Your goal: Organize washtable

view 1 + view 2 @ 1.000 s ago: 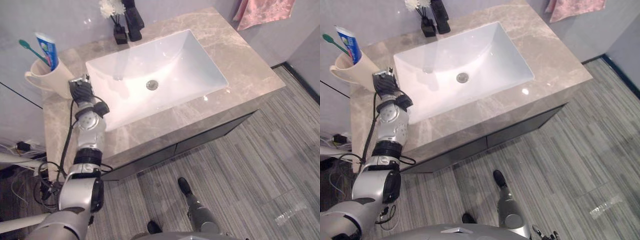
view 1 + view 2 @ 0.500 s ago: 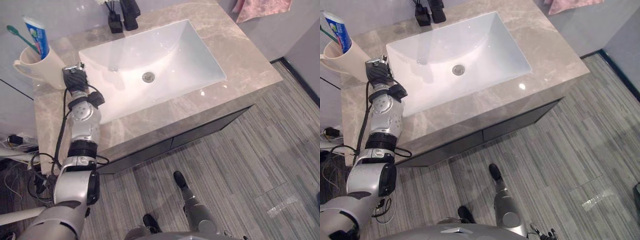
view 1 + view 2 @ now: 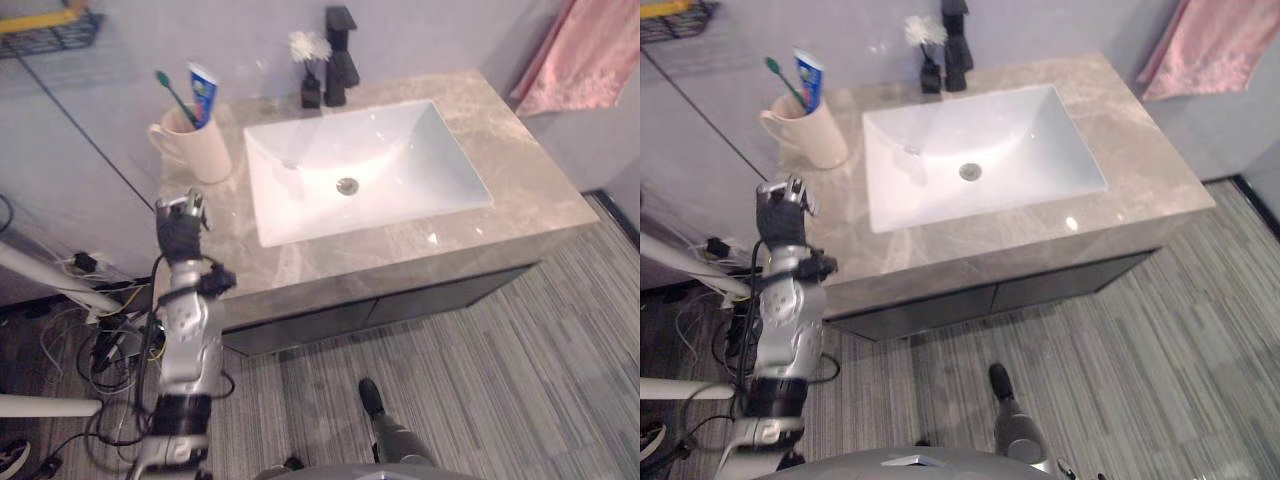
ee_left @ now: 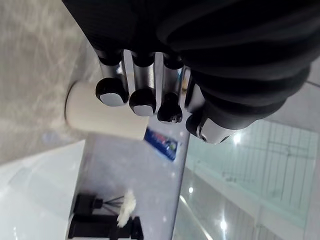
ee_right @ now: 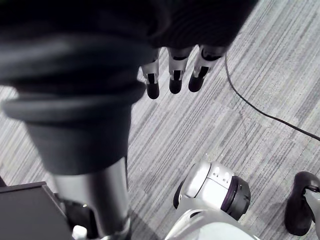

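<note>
Judging the cream ceramic mug (image 3: 198, 152) at the far left of the marbled counter (image 3: 520, 180) to be rigid, glazed-slick, breakable and top-heavy with the toothbrush (image 3: 170, 92) and toothpaste tube (image 3: 203, 95) standing in it, I am drawing my hand away from its round body after letting go. My left hand (image 3: 180, 232) is hovering on its near side, not touching, fingers curled and empty. My right hand (image 5: 174, 75) is hanging over the striped floor (image 5: 210, 130), fingers loose and straight.

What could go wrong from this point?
The left robot hand hovers near the counter's left edge, just clear of the cup. A careless retreat could tip it, spilling the toothbrush and toothpaste leaning inside. That robot hand could also clip the counter edge.
</note>
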Robot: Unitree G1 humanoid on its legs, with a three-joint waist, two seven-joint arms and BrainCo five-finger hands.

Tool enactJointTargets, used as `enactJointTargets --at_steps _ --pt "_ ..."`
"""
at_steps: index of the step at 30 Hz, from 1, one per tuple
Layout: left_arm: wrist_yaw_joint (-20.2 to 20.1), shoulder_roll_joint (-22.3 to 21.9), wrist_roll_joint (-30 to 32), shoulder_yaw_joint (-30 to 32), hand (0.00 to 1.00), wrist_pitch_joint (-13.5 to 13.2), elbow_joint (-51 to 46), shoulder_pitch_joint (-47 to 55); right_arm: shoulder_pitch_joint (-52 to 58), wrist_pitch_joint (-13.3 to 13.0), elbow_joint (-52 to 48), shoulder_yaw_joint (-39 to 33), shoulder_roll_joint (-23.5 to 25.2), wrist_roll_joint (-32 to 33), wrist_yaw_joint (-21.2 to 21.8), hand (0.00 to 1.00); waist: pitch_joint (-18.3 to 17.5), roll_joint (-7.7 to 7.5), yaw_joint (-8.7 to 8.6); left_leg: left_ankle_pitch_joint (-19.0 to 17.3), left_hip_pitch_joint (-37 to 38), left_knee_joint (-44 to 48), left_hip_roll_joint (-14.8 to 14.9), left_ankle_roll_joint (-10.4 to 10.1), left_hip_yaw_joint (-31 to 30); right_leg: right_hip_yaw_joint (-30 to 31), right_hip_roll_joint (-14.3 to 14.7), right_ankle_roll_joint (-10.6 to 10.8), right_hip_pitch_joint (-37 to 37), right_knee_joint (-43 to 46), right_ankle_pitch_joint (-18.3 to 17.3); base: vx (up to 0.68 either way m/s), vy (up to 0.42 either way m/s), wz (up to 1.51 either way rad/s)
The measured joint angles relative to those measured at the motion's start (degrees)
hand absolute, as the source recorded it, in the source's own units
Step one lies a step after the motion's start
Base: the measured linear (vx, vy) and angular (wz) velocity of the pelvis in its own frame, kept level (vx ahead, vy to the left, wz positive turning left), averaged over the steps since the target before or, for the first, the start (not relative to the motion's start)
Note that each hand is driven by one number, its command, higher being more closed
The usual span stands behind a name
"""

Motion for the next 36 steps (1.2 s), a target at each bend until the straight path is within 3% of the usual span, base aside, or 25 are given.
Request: enactJointTargets --at_steps 5,8,16,20,24,29,30,36 --pt "0.20 -1.47 2.99 7.58 1.00 -1.08 -0.52 8.86 0.34 -0.01 0.25 -0.43 -0.45 0.02 0.42 0.00 -1.68 0.49 0.45 0.12 2.09 -0.09 0.05 0.19 -2.35 -2.84 -0.49 -0.33 3.33 -0.02 -0.65 -0.01 0.005 0.21" --pt "0.73 -2.63 6.29 10.53 1.00 -0.98 4.62 11.48 0.11 0.00 0.24 -0.39 -1.30 0.02 0.70 0.00 -2.95 1.28 1.47 0.28 3.10 -0.17 0.02 0.40 -3.06 -3.65 -0.72 -0.46 4.69 -0.03 -0.79 -0.02 -0.002 0.11" --pt "1.30 -5.57 7.58 13.77 1.00 4.84 34.21 15.93 -0.68 0.73 2.20 0.26 -2.58 -0.04 0.45 0.00 -3.61 1.20 1.47 0.94 6.22 -1.62 0.06 -0.11 -4.80 -5.92 -0.93 -1.25 8.11 -0.40 -2.06 -0.03 -0.013 0.10" --pt "-2.67 -7.10 7.20 14.25 1.00 8.76 57.89 15.96 -1.13 2.29 4.11 -0.31 -2.94 -0.61 0.49 0.00 -3.93 0.52 1.43 1.21 7.00 -2.43 0.17 -0.46 -4.79 -5.93 -0.63 -1.33 8.47 -0.35 -2.58 0.00 0.000 0.00" --pt "-6.71 -8.63 7.25 14.77 1.00 11.41 67.12 16.64 -2.41 3.65 6.66 -2.44 -3.39 -2.71 0.52 0.00 -4.01 0.20 1.55 1.29 8.29 -3.48 0.18 -0.49 -4.79 -6.04 -0.48 -1.41 9.38 -0.34 -2.96 0.03 0.003 0.00" --pt "-11.29 -8.28 7.93 15.27 1.00 13.38 70.65 16.89 -3.41 3.81 7.25 -2.46 -3.58 -4.09 1.18 0.00 -4.21 0.17 1.71 1.52 8.69 -4.13 0.17 -0.10 -4.71 -6.05 -0.33 -0.90 9.41 -0.06 -3.24 0.06 0.007 -0.01" --pt "-12.88 -8.09 8.48 15.23 0.00 14.16 70.69 16.88 -3.94 3.88 8.02 -2.45 -3.67 -4.62 1.52 0.00 -4.25 0.24 1.71 1.53 8.80 -4.28 0.18 -0.10 -4.68 -6.09 -0.28 -0.84 9.41 -0.03 -3.25 0.09 0.004 -0.01" --pt "-15.74 -7.49 10.69 13.20 0.00 14.54 72.70 15.40 -5.66 4.61 9.16 -1.78 -4.21 -4.52 3.34 0.00 -4.24 0.48 1.78 1.55 10.08 -4.90 0.17 -0.11 -4.60 -6.20 -0.06 -0.67 10.18 -0.03 -3.55 0.05 0.007 0.00"
